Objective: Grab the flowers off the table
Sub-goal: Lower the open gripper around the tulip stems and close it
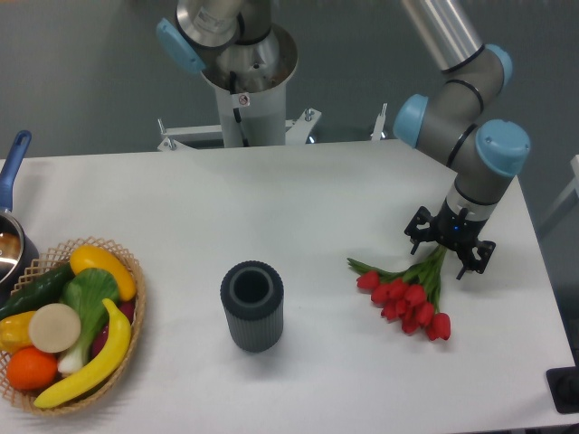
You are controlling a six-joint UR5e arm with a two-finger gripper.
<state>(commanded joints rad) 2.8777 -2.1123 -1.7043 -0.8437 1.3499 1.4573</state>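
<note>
One bunch of flowers [409, 297], about ten red buds, lies near the table's [298, 199] right edge; the gripper [450, 242] is open over its stems.

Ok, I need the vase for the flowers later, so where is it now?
The dark ribbed vase stands upright on the white table, near the front middle, between the fruit basket on the left and the red flowers on the right.

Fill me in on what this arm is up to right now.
The arm's gripper is down over the stem end of the flowers, a bunch of red tulips lying on the white table. The fingers have not closed on the stems. A dark ribbed cylinder and a basket of fruit and vegetables sit untouched to the side.
</note>
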